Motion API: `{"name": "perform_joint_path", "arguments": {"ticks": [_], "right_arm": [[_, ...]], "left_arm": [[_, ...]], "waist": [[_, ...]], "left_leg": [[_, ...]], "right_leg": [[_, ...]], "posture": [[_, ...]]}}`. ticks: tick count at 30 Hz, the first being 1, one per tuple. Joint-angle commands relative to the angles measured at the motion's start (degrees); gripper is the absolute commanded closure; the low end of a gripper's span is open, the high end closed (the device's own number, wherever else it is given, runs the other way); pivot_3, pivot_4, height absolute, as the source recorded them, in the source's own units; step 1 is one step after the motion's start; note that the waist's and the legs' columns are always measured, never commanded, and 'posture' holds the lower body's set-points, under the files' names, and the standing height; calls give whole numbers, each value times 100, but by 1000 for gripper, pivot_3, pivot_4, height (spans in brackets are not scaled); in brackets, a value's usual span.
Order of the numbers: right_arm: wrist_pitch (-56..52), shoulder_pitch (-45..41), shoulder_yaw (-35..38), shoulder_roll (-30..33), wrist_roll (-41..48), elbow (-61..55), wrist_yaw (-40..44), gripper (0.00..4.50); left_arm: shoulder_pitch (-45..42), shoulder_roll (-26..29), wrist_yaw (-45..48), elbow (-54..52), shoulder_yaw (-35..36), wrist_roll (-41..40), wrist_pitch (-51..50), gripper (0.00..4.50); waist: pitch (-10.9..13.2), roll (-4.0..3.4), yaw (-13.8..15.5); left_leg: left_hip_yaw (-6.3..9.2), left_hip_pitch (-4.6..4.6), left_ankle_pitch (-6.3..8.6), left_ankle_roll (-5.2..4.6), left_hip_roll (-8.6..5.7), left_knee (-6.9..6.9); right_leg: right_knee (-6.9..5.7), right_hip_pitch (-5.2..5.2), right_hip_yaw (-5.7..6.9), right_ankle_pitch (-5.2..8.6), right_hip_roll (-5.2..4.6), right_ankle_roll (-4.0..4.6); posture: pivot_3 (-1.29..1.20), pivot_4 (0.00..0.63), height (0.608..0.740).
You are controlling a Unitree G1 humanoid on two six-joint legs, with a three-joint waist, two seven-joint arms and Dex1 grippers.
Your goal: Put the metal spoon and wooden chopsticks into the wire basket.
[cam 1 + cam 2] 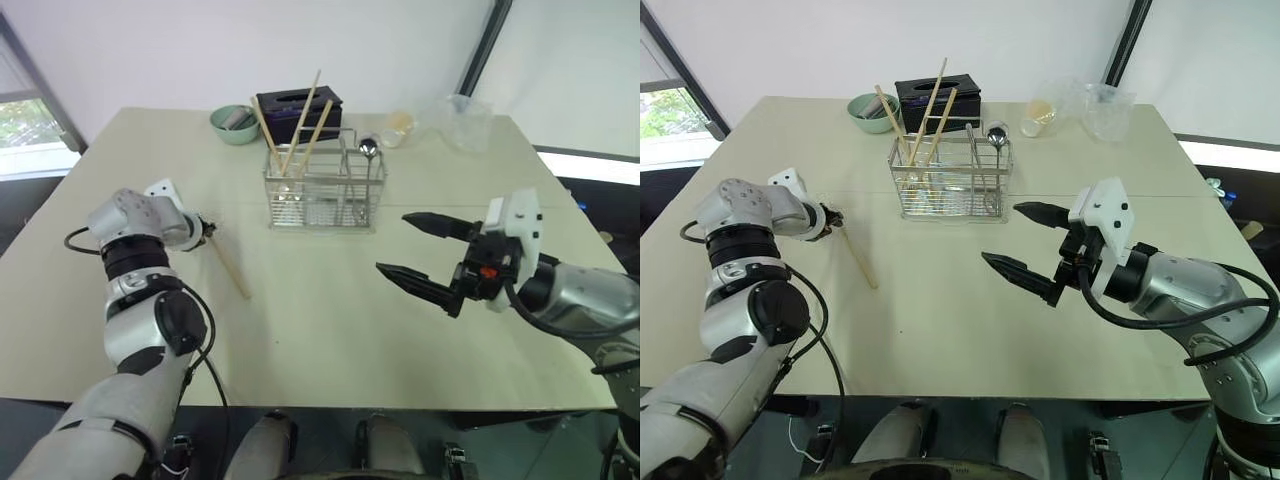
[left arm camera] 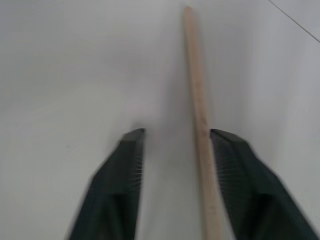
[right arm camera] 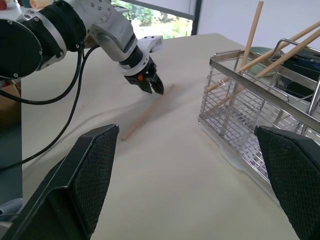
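The right gripper hangs spread wide, empty. The left gripper straddles a chopstick lying on the table, fingers not yet clamped. Beyond both, the basket holds three chopsticks and the spoon.

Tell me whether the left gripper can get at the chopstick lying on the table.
Probably yes. The left gripper is down at the table with the loose chopstick between its fingers, nothing in the way; the fingers are not yet clamped.
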State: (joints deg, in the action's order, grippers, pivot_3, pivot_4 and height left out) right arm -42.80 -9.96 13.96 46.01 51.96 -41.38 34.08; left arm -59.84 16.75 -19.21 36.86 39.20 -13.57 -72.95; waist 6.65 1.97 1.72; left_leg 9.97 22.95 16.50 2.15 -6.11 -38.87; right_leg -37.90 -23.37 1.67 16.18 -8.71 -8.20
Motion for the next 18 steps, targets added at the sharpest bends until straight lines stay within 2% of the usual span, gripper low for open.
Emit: {"name": "perform_joint_path", "arguments": {"ticks": [1, 13, 18], "right_arm": [[157, -68, 88, -33, 0, -85, -19, 0], [200, -106, 137, 6, -27, 41, 17, 0], [278, -69, 84, -57, -166, 35, -44, 0]], "left_arm": [[-89, -29, -54, 134, 83, -98, 80, 4480], [-128, 80, -190, 384, 336, -341, 341, 4480], [-193, 220, -220, 464, 209, -326, 309, 4480]], "waist": [[0, 0, 72], [0, 2, 77], [0, 2, 62]], "left_leg": [[-1, 0, -1, -1, 0, 0], [1, 11, 0, 0, -2, 0], [1, 11, 0, 0, -2, 0]], "right_leg": [[0, -4, 0, 0, 0, 0], [-1, -5, 0, 0, -2, -1], [-1, -6, 0, 0, -2, -1]], "posture": [[0, 150, 643], [0, 150, 643], [0, 150, 643]]}}
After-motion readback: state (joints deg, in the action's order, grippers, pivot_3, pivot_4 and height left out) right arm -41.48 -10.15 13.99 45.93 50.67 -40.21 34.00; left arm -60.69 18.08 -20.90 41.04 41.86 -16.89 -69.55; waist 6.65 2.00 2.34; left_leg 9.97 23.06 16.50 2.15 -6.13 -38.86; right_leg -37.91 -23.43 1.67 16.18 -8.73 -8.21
